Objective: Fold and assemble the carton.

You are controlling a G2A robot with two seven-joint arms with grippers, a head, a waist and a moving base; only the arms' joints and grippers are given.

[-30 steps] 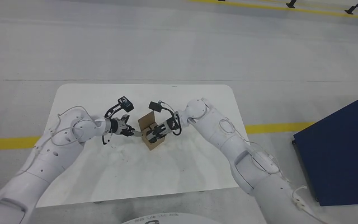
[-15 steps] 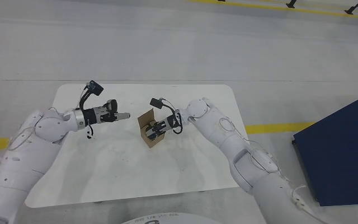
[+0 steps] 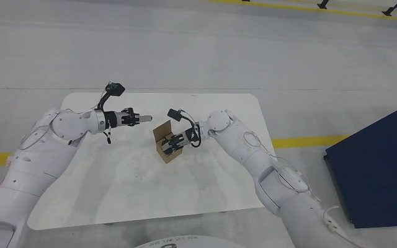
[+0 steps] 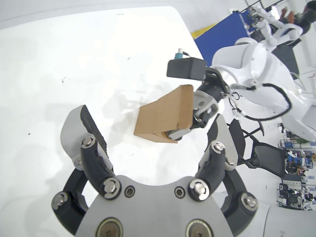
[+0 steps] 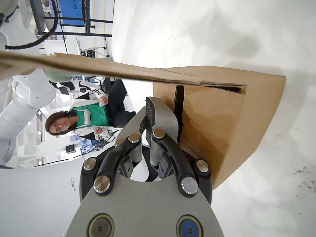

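Observation:
A small brown carton (image 3: 163, 132) stands partly folded near the middle of the white table (image 3: 205, 186), with one flap raised. My right gripper (image 3: 167, 147) is shut, and its fingertips sit tucked into the carton's open end under the raised flap. In the right wrist view the carton (image 5: 222, 124) is right beside the closed fingers (image 5: 161, 117) of that gripper (image 5: 148, 104). My left gripper (image 3: 144, 117) hovers a short way from the carton on the far-left side, open and empty. The left wrist view looks between its own gripper's (image 4: 150, 114) fingers at the carton (image 4: 165, 114) and the right gripper (image 4: 180, 133).
A blue panel (image 3: 372, 167) lies on the floor beyond the table's right side. The table's far edge runs close behind my left gripper. Bare tabletop spreads in front of the carton and to both sides.
My left gripper has let go of the carton and drawn back to the left and toward the far edge. The right gripper has stayed at the carton, which barely shifted.

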